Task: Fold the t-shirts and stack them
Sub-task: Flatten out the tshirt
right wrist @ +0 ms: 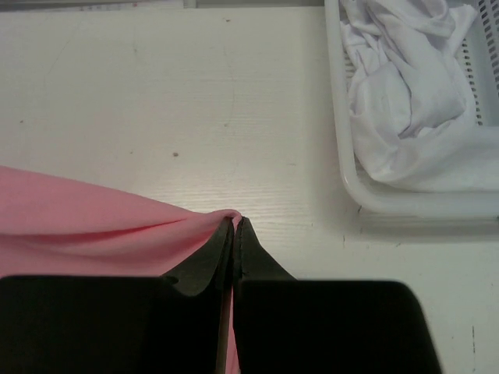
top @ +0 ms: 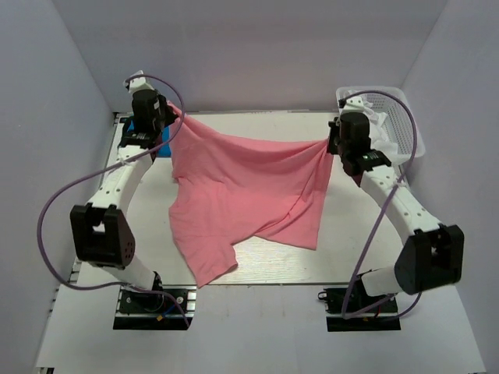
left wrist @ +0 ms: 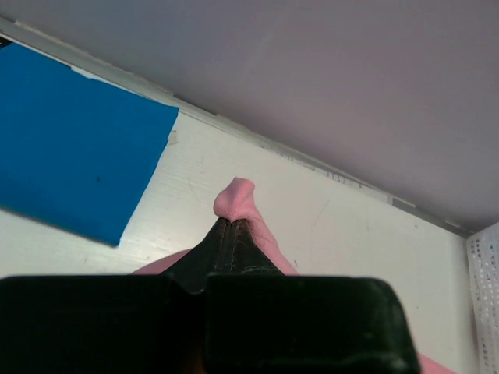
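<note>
A pink t-shirt [top: 242, 191] hangs stretched between both grippers above the white table, its lower part draping onto the table near the front. My left gripper [top: 173, 111] is shut on one top corner of the pink t-shirt [left wrist: 238, 199] at the back left; its tip shows in the left wrist view [left wrist: 232, 222]. My right gripper [top: 334, 144] is shut on the other top corner of the pink t-shirt [right wrist: 101, 226] at the back right; its tip shows in the right wrist view [right wrist: 235, 221].
A white basket [top: 408, 128] holding crumpled white shirts [right wrist: 413, 93] stands at the back right, close to my right arm. A blue folded cloth [left wrist: 70, 148] lies at the back left, under my left arm [top: 160, 146]. Walls enclose the table on three sides.
</note>
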Controlling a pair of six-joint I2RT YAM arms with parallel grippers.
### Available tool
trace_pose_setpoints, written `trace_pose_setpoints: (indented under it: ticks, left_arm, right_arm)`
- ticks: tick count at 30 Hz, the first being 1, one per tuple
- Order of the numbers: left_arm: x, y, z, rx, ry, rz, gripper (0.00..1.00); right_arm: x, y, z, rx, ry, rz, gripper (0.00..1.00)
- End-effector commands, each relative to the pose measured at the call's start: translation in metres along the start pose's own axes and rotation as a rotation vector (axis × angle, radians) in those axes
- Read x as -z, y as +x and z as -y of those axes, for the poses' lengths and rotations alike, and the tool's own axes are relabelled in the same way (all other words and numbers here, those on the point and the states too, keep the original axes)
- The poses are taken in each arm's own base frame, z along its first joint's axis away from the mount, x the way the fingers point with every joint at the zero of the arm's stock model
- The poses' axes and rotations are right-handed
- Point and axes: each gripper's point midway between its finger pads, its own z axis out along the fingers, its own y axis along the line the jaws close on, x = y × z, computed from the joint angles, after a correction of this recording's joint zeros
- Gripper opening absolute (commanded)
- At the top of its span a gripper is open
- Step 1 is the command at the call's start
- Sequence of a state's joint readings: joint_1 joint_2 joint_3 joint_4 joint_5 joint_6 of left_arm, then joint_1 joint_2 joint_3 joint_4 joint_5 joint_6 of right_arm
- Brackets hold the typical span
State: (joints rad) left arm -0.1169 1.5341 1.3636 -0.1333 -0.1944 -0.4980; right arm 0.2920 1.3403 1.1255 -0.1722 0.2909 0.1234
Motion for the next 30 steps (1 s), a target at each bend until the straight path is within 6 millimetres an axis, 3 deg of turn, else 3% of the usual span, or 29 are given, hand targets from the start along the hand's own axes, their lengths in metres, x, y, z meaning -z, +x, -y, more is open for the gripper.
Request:
trace_pose_setpoints:
  ticks: [1,2,4,5,6,8,9,10,11,12,13,14,16,17,18,19,20,23,24,25,26,27,28,30]
  left_arm:
    - [-0.021,-0.024,0.019,0.013,0.037,0.06,0.0]
    - [-0.039,-0.007,0.014,0.004,0.017,0.024,0.0]
    - [-0.055,-0.007,0.018,0.005,0.018,0.025,0.0]
    - [-0.072,0.011,0.011,-0.012,-0.001,-0.009,0.0]
    - [-0.08,0.002,0.015,-0.008,-0.002,0.013,0.0]
    - [-0.098,0.008,0.012,-0.012,-0.026,0.008,0.0]
    - [-0.115,0.015,0.011,-0.016,-0.043,-0.004,0.0]
    - [-0.124,0.02,0.009,-0.029,-0.049,-0.015,0.0]
    - [-0.131,0.027,0.011,-0.035,-0.057,-0.026,0.0]
    - [-0.138,0.015,0.019,-0.037,-0.042,0.002,0.0]
    - [-0.154,0.036,0.009,-0.047,-0.072,-0.03,0.0]
    - [-0.16,0.028,0.013,-0.042,-0.072,-0.006,0.0]
    - [-0.172,0.034,0.012,-0.054,-0.076,-0.015,0.0]
    - [-0.184,0.037,0.013,-0.053,-0.076,-0.014,0.1]
    - [-0.194,0.038,0.014,-0.064,-0.076,-0.014,0.49]
    - [-0.191,0.026,0.023,-0.072,-0.05,-0.001,0.76]
    - [-0.195,0.028,0.026,-0.081,-0.036,-0.01,1.0]
    - [-0.198,0.033,0.037,-0.092,0.026,-0.034,1.0]
    - [-0.191,0.016,0.047,-0.084,0.053,-0.004,1.0]
    - [-0.187,0.017,0.05,-0.085,0.072,-0.018,1.0]
    - [-0.182,0.009,0.053,-0.082,0.08,-0.002,1.0]
    - [-0.177,0.001,0.06,-0.08,0.102,0.006,1.0]
    - [-0.165,-0.009,0.069,-0.078,0.136,0.006,1.0]
    - [-0.148,-0.014,0.079,-0.082,0.178,-0.031,1.0]
  right_arm:
    - [-0.02,-0.046,0.01,-0.005,0.082,0.11,0.0]
    - [-0.023,-0.061,0.013,-0.012,0.095,0.132,0.0]
    - [-0.048,-0.047,0.014,0.0,0.117,0.082,0.0]
    - [-0.053,-0.057,0.015,-0.001,0.118,0.094,0.0]
    - [-0.072,-0.051,0.013,0.007,0.124,0.067,0.0]
    - [-0.083,-0.061,0.016,0.005,0.132,0.072,0.0]
    - [-0.106,-0.038,0.015,0.019,0.137,0.011,0.0]
    - [-0.109,-0.063,0.013,0.008,0.136,0.051,0.0]
    - [-0.114,-0.061,0.017,0.008,0.146,0.035,0.0]
    - [-0.137,-0.036,0.018,0.026,0.166,-0.028,0.0]
    - [-0.139,-0.058,0.018,0.01,0.174,0.013,0.0]
    - [-0.152,-0.047,0.021,0.016,0.19,-0.016,0.0]
    - [-0.173,-0.045,0.021,0.014,0.202,-0.028,0.02]
    - [-0.177,-0.046,0.02,0.013,0.196,-0.027,0.35]
    - [-0.185,-0.043,0.019,0.035,0.186,-0.05,0.6]
    - [-0.192,-0.055,0.015,0.031,0.172,-0.032,0.77]
    - [-0.191,-0.055,0.015,0.033,0.177,-0.053,0.89]
    - [-0.186,-0.077,0.003,0.043,0.123,-0.047,0.9]
    - [-0.178,-0.086,0.001,0.038,0.106,-0.03,0.9]
    - [-0.168,-0.091,-0.006,0.042,0.06,-0.025,0.9]
    - [-0.167,-0.077,-0.011,0.047,0.034,-0.058,0.9]
    - [-0.154,-0.085,-0.011,0.038,0.026,-0.048,0.9]
    - [-0.148,-0.08,-0.014,0.036,0.001,-0.069,0.9]
    - [-0.127,-0.086,-0.023,-0.001,-0.053,-0.071,0.9]
